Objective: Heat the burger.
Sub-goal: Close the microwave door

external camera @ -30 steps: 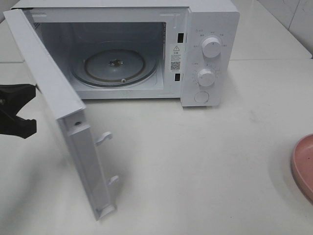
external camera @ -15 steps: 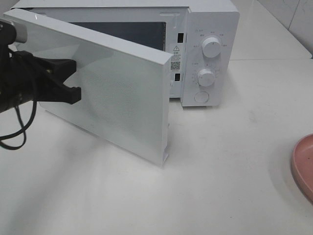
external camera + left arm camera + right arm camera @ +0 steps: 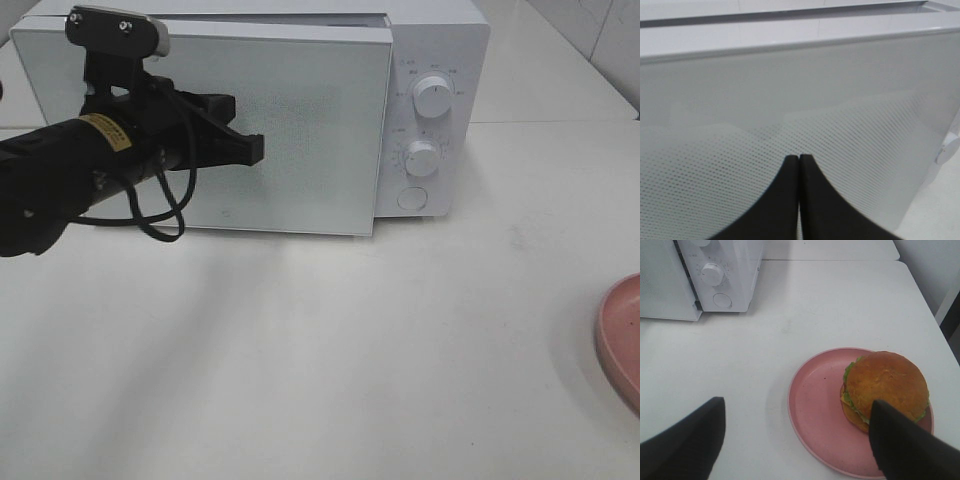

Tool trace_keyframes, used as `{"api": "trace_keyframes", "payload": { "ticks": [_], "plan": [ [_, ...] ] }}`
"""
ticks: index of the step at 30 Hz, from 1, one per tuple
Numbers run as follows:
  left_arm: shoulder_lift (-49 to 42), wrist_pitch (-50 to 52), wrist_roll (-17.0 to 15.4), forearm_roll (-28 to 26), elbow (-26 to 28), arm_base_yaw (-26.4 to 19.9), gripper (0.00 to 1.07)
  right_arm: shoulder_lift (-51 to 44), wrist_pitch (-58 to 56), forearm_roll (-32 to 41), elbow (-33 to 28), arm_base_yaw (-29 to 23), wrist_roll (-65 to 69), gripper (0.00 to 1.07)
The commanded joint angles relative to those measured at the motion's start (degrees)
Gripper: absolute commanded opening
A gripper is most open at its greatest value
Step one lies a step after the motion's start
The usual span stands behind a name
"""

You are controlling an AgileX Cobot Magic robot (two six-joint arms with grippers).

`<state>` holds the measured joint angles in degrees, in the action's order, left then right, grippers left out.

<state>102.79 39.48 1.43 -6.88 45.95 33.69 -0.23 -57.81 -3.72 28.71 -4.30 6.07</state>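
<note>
Left tool (image 3: 250, 150) fingers pressed together, empty, against microwave door (image 3: 300, 130). Right tool (image 3: 795, 440) wide open, tips in view, over burger (image 3: 886, 389) on pink plate (image 3: 815, 410).

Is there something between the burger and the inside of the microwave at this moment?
Yes. The microwave door covers the whole opening, with the shut left gripper at its face. The burger sits on the pink plate, to the right of the microwave. The open right gripper hangs over the plate, nothing between them.
</note>
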Motion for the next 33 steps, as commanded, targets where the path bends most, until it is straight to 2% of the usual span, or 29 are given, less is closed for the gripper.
{"api": "trace_keyframes", "payload": {
  "ticks": [1,2,7,8,11,13,16,20,21,22,23,24,30,33],
  "plan": [
    [1.4,-0.8,0.4,-1.8,2.8,1.1,0.00,-1.5,0.8,0.1,-0.1,0.2,-0.4,0.76],
    [2.8,-1.9,0.4,-2.3,5.3,1.8,0.00,-1.5,0.8,0.1,-0.1,0.2,-0.4,0.76],
    [5.5,-2.9,0.9,-4.5,9.7,2.8,0.00,-1.5,0.8,0.1,-0.1,0.2,-0.4,0.76],
    [6.7,-3.1,1.9,-6.6,11.8,3.3,0.00,-1.5,0.8,0.1,-0.1,0.2,-0.4,0.76],
    [7.8,-3.9,3.3,-8.0,13.7,4.0,0.00,-1.5,0.8,0.1,-0.1,0.2,-0.4,0.76],
    [9.4,-6.1,5.3,-9.2,17.0,4.6,0.00,-1.5,0.8,0.1,-0.1,0.2,-0.4,0.76],
    [10.9,-6.5,5.4,-10.5,19.5,4.9,0.00,-1.5,0.8,0.1,-0.1,0.2,-0.4,0.76],
    [12.0,-6.9,6.5,-12.7,21.5,4.9,0.00,-1.5,0.8,0.1,-0.1,0.2,-0.4,0.76],
    [12.6,-7.1,9.0,-15.1,22.6,4.9,0.00,-1.5,0.8,0.1,-0.1,0.2,-0.4,0.76],
    [12.6,-7.1,9.0,-15.1,22.6,4.9,0.00,-1.5,0.8,0.1,-0.1,0.2,-0.4,0.76],
    [13.2,-7.2,11.7,-17.2,23.8,4.9,0.00,-1.5,0.8,0.1,-0.1,0.2,-0.4,0.76],
    [13.2,-7.3,12.8,-17.9,24.2,4.9,0.00,-1.5,0.8,0.1,-0.1,0.2,-0.4,0.76],
    [13.0,-8.8,14.0,-18.0,24.8,5.2,0.00,-1.5,0.8,0.1,-0.1,0.2,-0.4,0.76],
    [12.0,-14.8,14.0,-17.3,24.8,5.7,0.00,-1.5,0.8,0.1,-0.1,0.2,-0.4,0.76]
  ]
}}
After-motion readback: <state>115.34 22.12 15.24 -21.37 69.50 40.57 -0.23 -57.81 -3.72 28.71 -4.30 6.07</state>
